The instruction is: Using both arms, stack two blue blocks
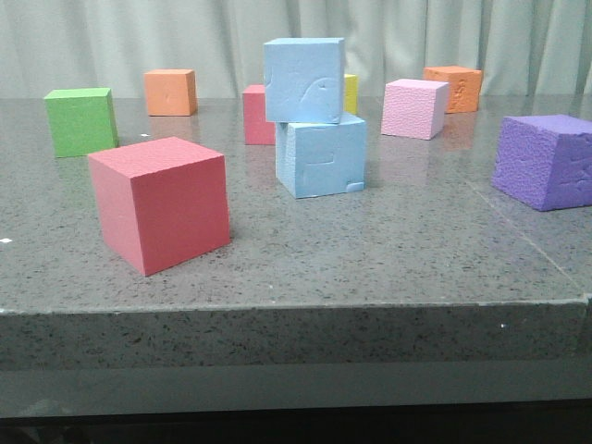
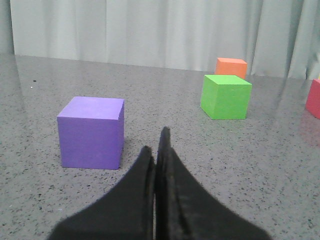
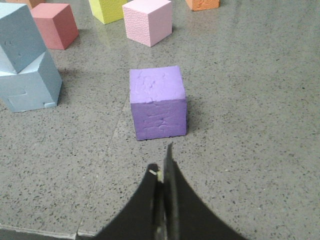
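Note:
Two sky-blue blocks stand stacked near the table's middle. The upper blue block [image 1: 303,80] rests twisted a little on the lower blue block [image 1: 321,155]. The right wrist view shows the same upper block [image 3: 20,35] and lower block [image 3: 30,87] off to one side. No gripper touches them, and neither arm appears in the front view. My left gripper [image 2: 156,145] is shut and empty, low over bare table beside a purple cube [image 2: 91,132]. My right gripper [image 3: 162,165] is also shut and empty, just short of a purple cube [image 3: 158,102].
A large red cube [image 1: 162,203] sits front left. Behind are a green cube [image 1: 81,120], an orange cube [image 1: 171,92], a smaller red cube [image 1: 257,115], a yellow cube [image 1: 351,92], a pink cube [image 1: 414,108] and another orange cube [image 1: 455,88]. A purple cube [image 1: 546,162] is at right.

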Available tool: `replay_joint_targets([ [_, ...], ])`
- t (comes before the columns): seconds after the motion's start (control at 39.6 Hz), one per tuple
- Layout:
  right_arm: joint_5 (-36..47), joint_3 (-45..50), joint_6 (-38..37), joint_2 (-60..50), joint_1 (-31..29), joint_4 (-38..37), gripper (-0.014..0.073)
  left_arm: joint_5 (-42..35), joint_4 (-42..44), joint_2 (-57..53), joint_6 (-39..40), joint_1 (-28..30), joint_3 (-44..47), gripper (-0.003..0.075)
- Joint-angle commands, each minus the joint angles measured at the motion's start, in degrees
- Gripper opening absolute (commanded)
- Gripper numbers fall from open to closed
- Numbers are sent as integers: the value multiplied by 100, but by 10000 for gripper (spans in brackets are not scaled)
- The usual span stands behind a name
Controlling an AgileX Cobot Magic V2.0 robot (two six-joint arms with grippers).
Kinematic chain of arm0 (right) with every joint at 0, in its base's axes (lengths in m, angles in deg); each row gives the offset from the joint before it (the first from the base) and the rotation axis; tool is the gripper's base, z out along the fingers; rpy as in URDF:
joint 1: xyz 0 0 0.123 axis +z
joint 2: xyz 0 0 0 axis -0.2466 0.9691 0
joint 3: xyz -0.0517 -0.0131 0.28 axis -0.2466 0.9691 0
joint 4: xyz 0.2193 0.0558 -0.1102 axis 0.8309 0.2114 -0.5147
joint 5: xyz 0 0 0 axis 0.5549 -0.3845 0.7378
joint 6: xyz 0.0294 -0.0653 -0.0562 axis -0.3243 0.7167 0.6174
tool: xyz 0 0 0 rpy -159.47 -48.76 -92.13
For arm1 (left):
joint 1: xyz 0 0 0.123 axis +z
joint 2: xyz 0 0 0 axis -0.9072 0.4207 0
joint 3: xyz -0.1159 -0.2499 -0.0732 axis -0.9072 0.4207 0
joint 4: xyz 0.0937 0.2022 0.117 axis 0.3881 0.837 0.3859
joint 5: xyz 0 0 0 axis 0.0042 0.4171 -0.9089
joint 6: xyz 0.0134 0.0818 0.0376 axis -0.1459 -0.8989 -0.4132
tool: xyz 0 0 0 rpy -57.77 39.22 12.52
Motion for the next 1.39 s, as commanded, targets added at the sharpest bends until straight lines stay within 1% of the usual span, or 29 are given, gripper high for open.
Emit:
replay_joint_targets([
  [0.0,380,-155,46,15,-39,21,-67,-493,-33,-94,13,0,12,-20],
  [0.61,428,-142,46,15,-39,15,-67,-493,-33,-94,13,0,12,-20],
  [0.71,948,37,71,-32,-39,9,-67,-493,-33,-94,13,0,12,-20],
  [0.83,1788,632,71,-387,-39,-159,-67,-493,-33,-94,13,0,12,-20],
  [0.91,1996,1033,71,-675,-39,-332,-67,-493,-33,-94,13,0,12,-20],
  [1.06,1885,1736,71,-1278,-39,-709,-67,-493,-33,-94,13,0,12,-20],
  [1.19,1725,2148,71,-1793,-39,-740,-67,-493,-33,-94,13,0,12,-20],
  [1.36,1346,2256,71,-2416,-39,-735,-67,-493,-33,-94,13,0,12,-20],
])
